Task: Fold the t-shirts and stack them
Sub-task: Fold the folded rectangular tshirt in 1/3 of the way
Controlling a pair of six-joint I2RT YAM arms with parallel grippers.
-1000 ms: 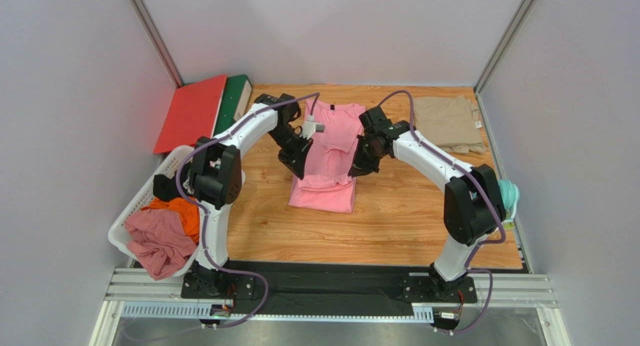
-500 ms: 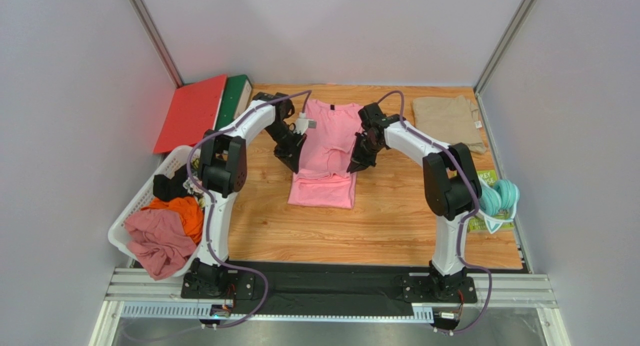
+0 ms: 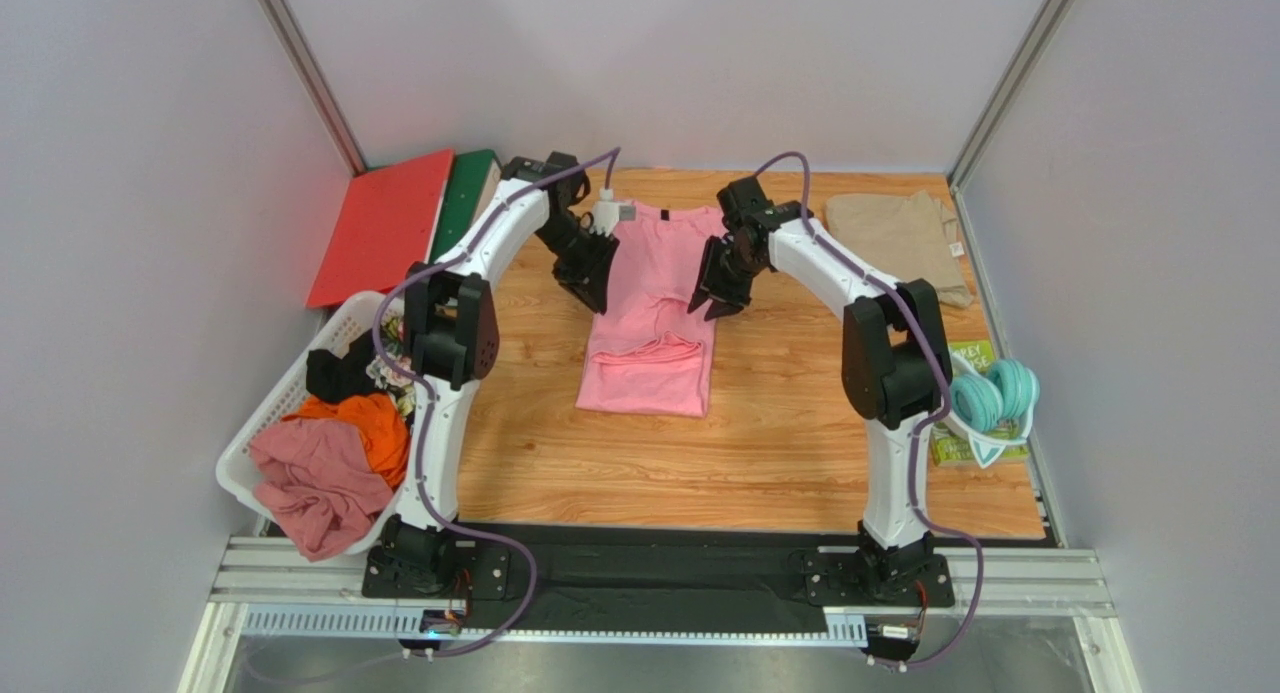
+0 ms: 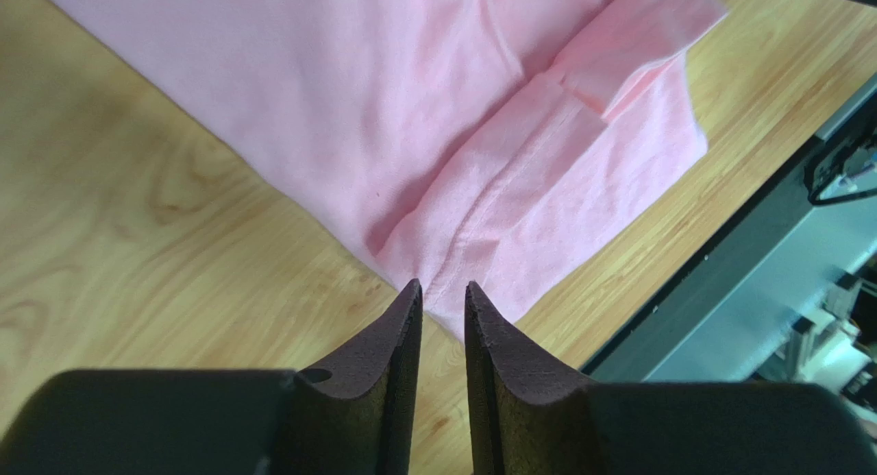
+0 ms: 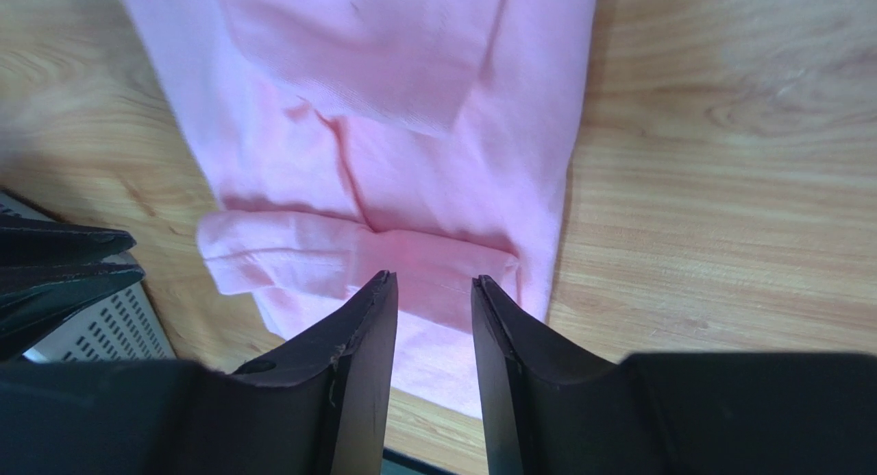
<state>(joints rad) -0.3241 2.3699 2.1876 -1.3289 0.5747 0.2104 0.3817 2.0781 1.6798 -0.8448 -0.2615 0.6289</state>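
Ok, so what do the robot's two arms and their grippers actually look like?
The two match. The left arm and right arm are white tube-like links joined by chunky black joints. A thin purple cable runs along each. The left gripper and right gripper each end in two dark, matte fingers that taper towards the tip. I can't see any markings.
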